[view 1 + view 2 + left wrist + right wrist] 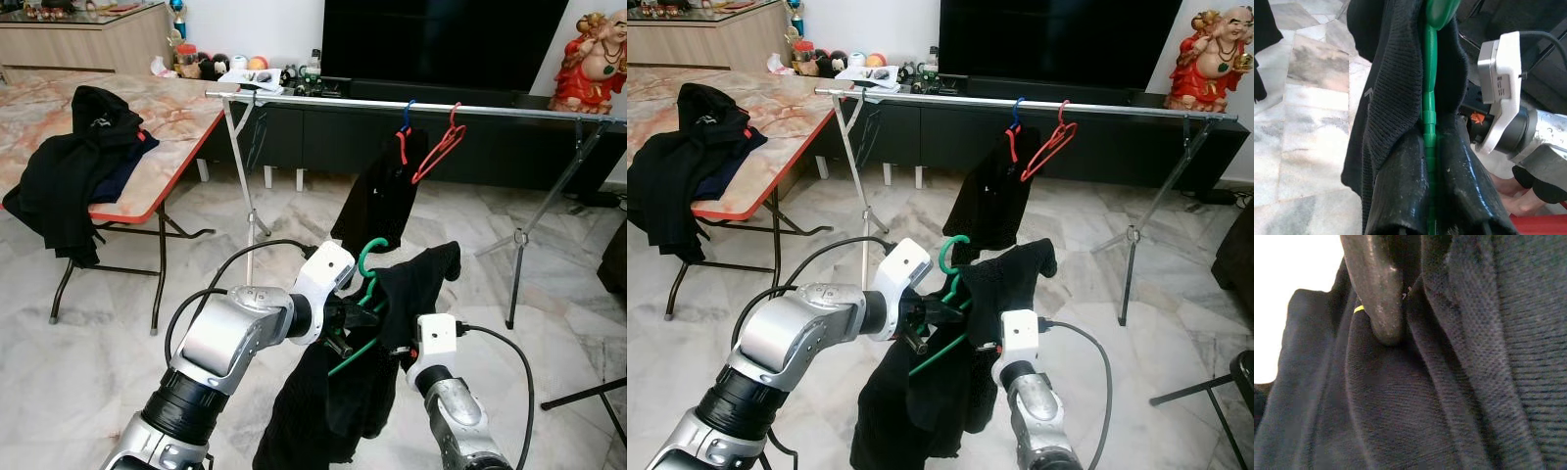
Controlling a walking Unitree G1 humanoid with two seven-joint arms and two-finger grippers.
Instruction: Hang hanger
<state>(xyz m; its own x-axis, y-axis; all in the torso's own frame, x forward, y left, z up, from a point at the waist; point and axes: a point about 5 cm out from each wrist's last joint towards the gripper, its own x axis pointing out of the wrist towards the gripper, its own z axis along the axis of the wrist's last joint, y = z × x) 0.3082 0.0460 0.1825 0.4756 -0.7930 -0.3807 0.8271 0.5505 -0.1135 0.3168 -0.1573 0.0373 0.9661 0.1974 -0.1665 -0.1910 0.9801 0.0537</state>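
We hold the green hanger (364, 294) with its black garment (338, 392) near us, low and well short of the far rail (411, 104). Our left claw (355, 315) is clamped on the hanger's shoulder. Our right claw (1386, 298) is buried in cloth, pressed tight on a fold. If the right pulls unevenly, we judge the garment could slide off. The hook could also miss the rail or knock the red hanger (438, 147).
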